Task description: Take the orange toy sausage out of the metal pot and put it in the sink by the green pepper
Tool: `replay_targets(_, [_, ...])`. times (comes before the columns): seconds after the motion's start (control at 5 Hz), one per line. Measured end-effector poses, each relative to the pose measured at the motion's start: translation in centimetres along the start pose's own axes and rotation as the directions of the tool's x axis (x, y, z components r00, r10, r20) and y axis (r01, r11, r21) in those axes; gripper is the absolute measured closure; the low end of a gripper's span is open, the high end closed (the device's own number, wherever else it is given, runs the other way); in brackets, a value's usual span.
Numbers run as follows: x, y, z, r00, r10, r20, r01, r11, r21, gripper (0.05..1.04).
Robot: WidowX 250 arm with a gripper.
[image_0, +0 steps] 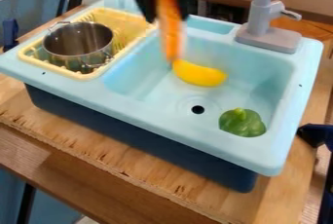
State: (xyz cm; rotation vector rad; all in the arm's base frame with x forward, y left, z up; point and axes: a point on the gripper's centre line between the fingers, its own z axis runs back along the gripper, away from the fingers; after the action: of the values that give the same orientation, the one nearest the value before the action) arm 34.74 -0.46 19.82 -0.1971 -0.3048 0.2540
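Orange elongated toy (171, 40) gripped between the end effector's (167, 16) fingers, hanging below them (over the light-blue sink (159, 122)).

Above the basin (137, 79), what seems to be a carrot (171, 33) is held downward in the tool (167, 16). Left of the tool in the view, a pot (78, 40) is set in a rack (86, 76). Below and slightly right of it, a banana (200, 74) is placed in the basin; farther right and nearer the camera, a pepper (242, 123). To its right, a faucet (263, 16) is mounted on the sink (146, 111), which is carried by the counter (98, 147).
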Motion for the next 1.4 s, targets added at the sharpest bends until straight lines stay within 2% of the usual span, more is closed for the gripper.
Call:
replay_targets(0.2, [0.2,-4.2,-3.0,0.992,-0.120,-0.047,0.117,0.991,-0.067,0.442])
replay_targets(0.4, [-1.4,-7.2,-4.9,0.976,-0.198,-0.096,0.189,0.978,-0.091,0.442])
replay_targets(0.6, [-3.5,-7.4,-6.7,0.974,-0.168,-0.150,0.152,0.982,-0.109,0.442])
replay_targets(0.8, [-4.6,-7.0,-8.0,0.976,-0.143,-0.165,0.122,0.984,-0.132,0.442])
replay_targets(1.2, [-3.9,-5.5,-9.1,0.980,-0.108,-0.168,0.083,0.986,-0.148,0.443])
replay_targets(1.4, [-3.2,-5.5,-10.7,0.968,-0.113,-0.223,0.082,0.986,-0.144,0.469])
